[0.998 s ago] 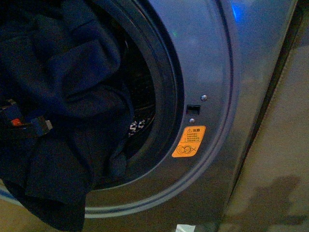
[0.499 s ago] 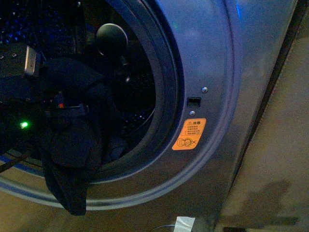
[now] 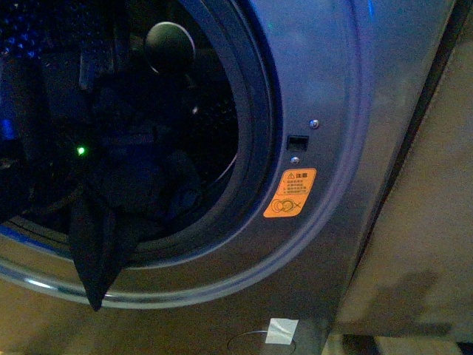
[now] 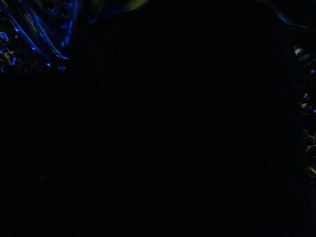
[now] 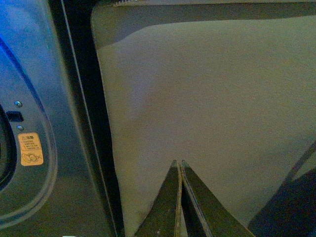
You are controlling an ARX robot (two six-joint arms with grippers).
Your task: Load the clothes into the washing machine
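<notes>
Garment partly loaded; one corner outside the porthole.

The clothes [image 3: 126, 185] lay bunched in the mouth of the washing machine [image 3: 325, 89], with one pointed fold draped over the lower rim and hanging down the front panel. An orange sticker [image 3: 290, 193] sat just right of the opening. The left wrist view was dark; the left gripper's state could not be told. The right gripper [image 5: 180, 168] hung in front of the plain panel right of the machine, fingers pressed together, empty.
</notes>
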